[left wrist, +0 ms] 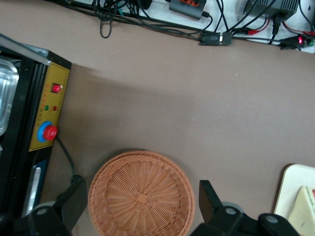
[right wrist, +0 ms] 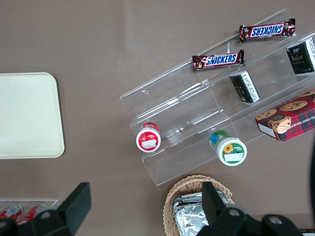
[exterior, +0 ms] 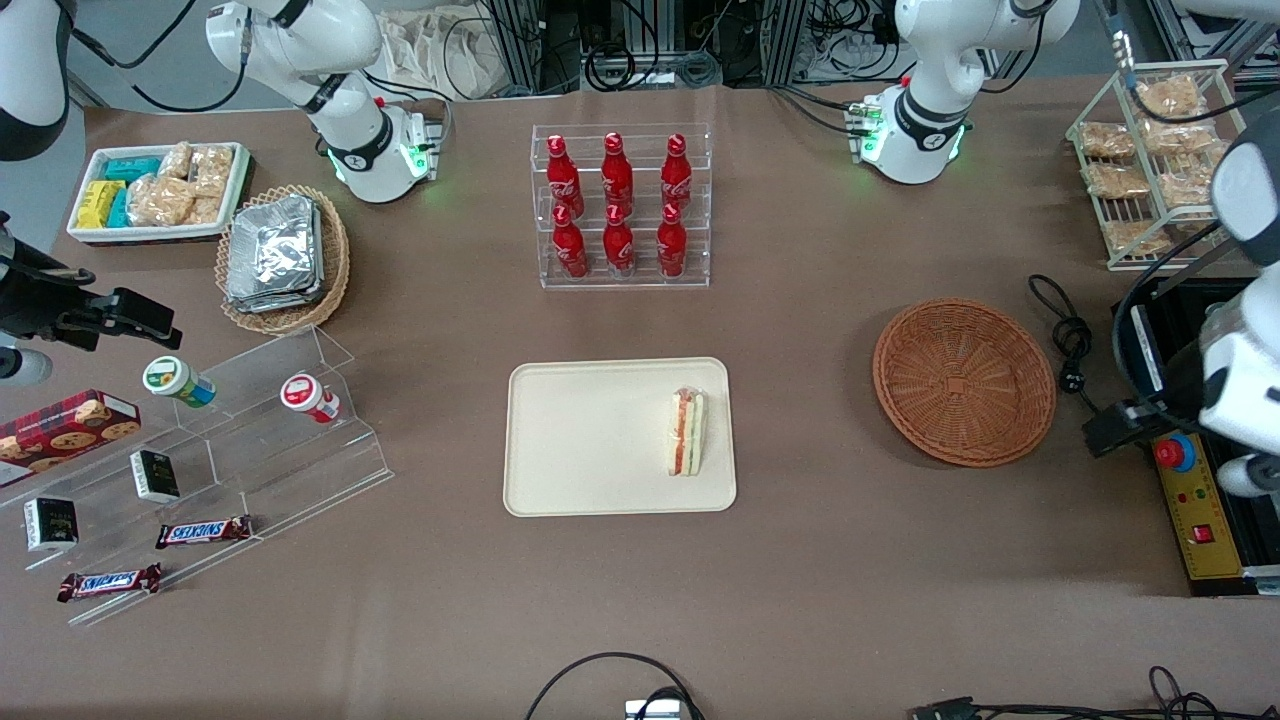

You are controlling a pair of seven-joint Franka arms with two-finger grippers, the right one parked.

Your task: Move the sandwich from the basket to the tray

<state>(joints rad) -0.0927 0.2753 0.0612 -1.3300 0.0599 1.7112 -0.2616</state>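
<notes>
The sandwich lies on the cream tray, beside the tray edge that faces the basket; its corner also shows in the left wrist view on the tray. The round reddish-brown basket stands empty toward the working arm's end of the table. My left gripper hangs open well above the basket, one dark finger at each side of it, with nothing held.
A control box with a red stop button and a coiled cable lie beside the basket. A bottle rack stands farther from the camera than the tray. An acrylic snack stand sits toward the parked arm's end.
</notes>
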